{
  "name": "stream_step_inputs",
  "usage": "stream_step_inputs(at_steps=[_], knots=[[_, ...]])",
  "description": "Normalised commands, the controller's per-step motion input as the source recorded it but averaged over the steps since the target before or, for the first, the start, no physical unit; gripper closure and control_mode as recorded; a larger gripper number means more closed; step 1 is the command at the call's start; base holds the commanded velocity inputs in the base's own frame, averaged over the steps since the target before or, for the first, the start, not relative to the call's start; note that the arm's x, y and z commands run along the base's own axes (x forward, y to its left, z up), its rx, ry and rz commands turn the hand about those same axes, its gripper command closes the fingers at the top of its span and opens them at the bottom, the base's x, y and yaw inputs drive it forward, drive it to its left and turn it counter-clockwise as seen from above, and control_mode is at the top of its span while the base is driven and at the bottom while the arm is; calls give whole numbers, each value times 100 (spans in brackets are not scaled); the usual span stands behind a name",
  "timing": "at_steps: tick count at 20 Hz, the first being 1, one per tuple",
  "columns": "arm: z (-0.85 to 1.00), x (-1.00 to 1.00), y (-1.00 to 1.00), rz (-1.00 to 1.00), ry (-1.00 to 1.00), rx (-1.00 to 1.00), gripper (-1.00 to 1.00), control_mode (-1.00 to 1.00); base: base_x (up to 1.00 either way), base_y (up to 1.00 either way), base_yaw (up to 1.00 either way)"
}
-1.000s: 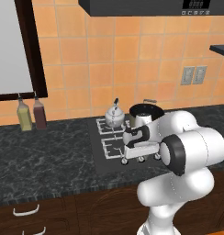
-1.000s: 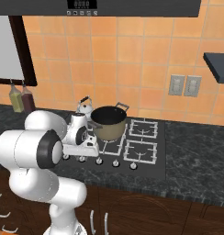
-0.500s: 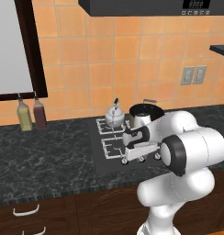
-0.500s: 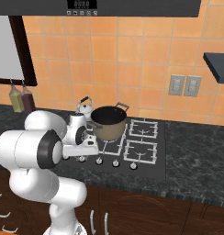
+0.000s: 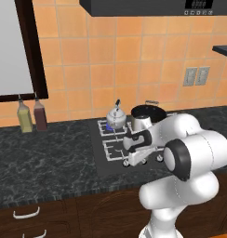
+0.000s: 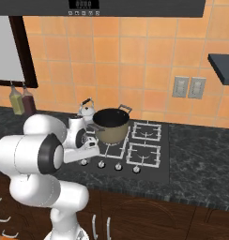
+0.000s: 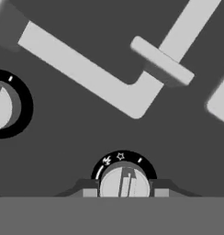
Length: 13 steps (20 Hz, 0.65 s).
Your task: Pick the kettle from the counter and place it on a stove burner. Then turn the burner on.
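The kettle (image 5: 115, 118) already stands on the far left stove burner (image 5: 110, 127), where a small blue flame shows. The fingers (image 7: 125, 192) are clenched on a knob (image 7: 125, 181); next, they should probably release.

one kettle (image 5: 115, 117), one steel pot (image 6: 110, 125), two bottles (image 5: 25, 116) (image 5: 40, 114) by the wall, five burner grates (image 6: 144, 154) on the cooktop, two wall outlets (image 6: 180, 87) (image 6: 197, 88), and two knobs (image 7: 125, 181) (image 7: 2, 109) close up.
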Motion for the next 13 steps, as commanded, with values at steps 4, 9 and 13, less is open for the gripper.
stream_step_inputs(at_steps=[4,9,13], knots=[[0,-19,0,26,0,0,100,-100,0,0,0],[0,-13,0,26,0,0,100,-100,0,0,0],[0,-9,0,26,0,0,100,-100,0,0,0]])
